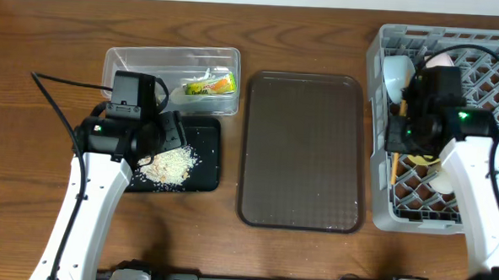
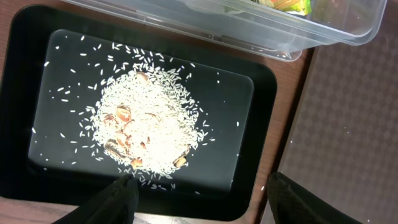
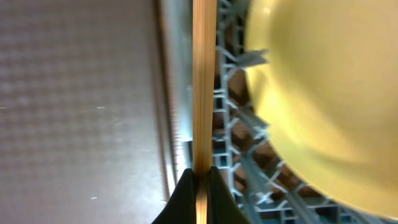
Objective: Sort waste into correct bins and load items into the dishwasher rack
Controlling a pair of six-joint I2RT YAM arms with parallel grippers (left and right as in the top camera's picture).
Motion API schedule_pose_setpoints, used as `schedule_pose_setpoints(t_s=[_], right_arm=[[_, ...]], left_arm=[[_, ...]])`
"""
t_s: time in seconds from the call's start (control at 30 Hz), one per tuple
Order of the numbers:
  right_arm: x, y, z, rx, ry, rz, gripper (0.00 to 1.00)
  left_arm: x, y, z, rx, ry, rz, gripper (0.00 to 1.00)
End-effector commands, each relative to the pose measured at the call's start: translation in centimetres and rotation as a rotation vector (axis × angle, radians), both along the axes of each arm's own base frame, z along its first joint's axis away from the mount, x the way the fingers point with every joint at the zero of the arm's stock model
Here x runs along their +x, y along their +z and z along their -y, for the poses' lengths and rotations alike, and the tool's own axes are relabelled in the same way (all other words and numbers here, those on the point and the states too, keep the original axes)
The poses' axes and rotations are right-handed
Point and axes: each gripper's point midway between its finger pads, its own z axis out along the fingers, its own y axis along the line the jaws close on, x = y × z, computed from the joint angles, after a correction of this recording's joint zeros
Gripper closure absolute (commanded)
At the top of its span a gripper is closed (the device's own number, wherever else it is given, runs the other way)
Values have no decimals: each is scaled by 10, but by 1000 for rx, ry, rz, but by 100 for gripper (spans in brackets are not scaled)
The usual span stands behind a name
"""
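- Wooden chopsticks (image 3: 204,81) are pinched tight in the right hand (image 3: 200,178), right along the left wall of the dishwasher rack (image 1: 411,218), just beside the yellow plate (image 3: 323,93) racked inside.
- Risk, I reckon: let go at a slant and they slip through the rack's lattice, or tip outward onto the desk (image 1: 35,29).
- Left hand (image 2: 200,188), well left of the rack, gapes wide and empty over the rice (image 2: 152,118) on the black tray (image 2: 264,93).
- Can't tell if the grip holds one stick or both. The wrist view's blurry, the stick ends are cut off, and the arm hides much of the rack.
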Motion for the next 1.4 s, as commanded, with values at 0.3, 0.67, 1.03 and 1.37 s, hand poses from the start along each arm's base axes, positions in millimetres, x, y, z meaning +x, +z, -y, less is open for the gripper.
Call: schedule_pose_setpoints(t_s=[0.3, 0.67, 1.03, 1.37], right_arm=[[4, -30, 14, -16, 23, -98, 74], [30, 31, -13, 109, 103, 192, 56], [21, 38, -13, 128, 49, 209, 52], [-49, 40, -10, 90, 28, 412, 1]], left_arm=[[-1, -1, -3, 6, 20, -7, 24], [7, 6, -2, 76, -137, 45, 23], [-35, -11, -6, 93, -182, -134, 17], [-61, 12, 10, 112, -285, 114, 17]])
